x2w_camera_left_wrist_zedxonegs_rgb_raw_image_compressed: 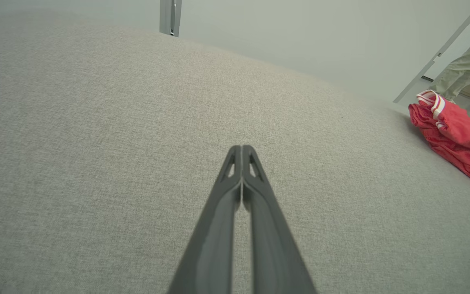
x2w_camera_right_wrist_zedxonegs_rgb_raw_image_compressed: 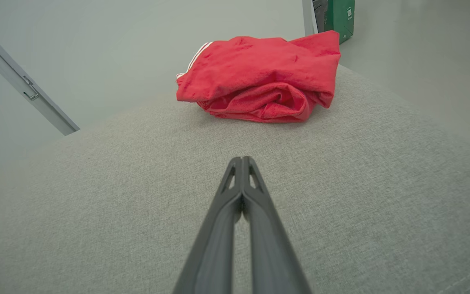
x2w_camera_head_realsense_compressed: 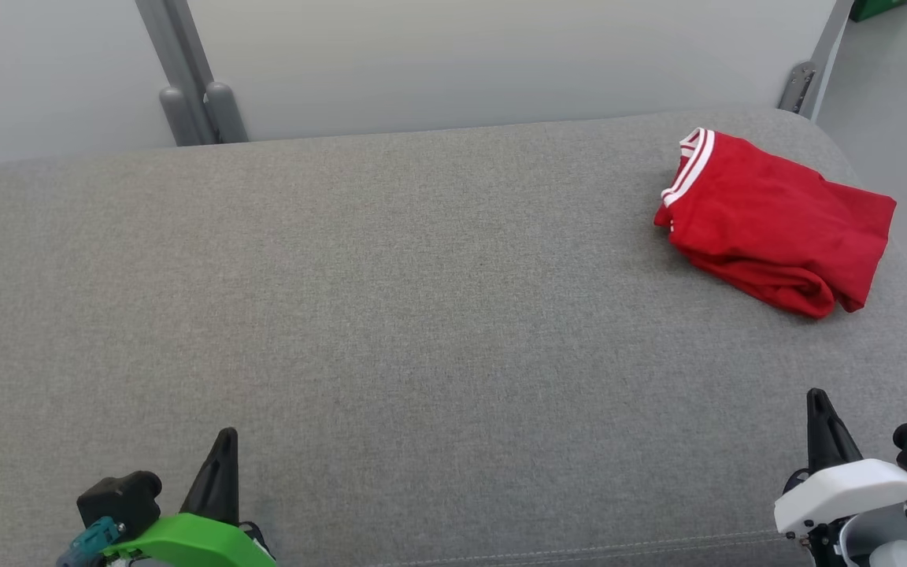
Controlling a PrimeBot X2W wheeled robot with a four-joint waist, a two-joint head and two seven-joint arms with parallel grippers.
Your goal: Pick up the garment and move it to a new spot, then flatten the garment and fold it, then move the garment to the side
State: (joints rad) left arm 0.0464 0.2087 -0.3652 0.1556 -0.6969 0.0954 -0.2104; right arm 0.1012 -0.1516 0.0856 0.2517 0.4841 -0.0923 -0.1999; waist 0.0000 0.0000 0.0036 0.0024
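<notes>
Left gripper (x2w_camera_left_wrist_zedxonegs_rgb_raw_image_compressed: 242, 148), right gripper (x2w_camera_right_wrist_zedxonegs_rgb_raw_image_compressed: 242, 159): fingers (x2w_camera_left_wrist_zedxonegs_rgb_raw_image_compressed: 218, 228) together

Garment (x2w_camera_left_wrist_zedxonegs_rgb_raw_image_compressed: 455, 139): far right of the left gripper (x2w_camera_left_wrist_zedxonegs_rgb_raw_image_compressed: 242, 148), right side cropped by the frame edge.
Trouser leg (x2w_camera_left_wrist_zedxonegs_rgb_raw_image_compressed: 469, 65): beyond the garment, cut off at the edge.
Green box (x2w_camera_right_wrist_zedxonegs_rgb_raw_image_compressed: 339, 18): ahead-right of the right gripper (x2w_camera_right_wrist_zedxonegs_rgb_raw_image_compressed: 242, 158), top cut off (label too small to read).

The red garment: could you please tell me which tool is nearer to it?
Right. The right tool points at the red garment from close by; the left tool sits far off to its left.
</notes>
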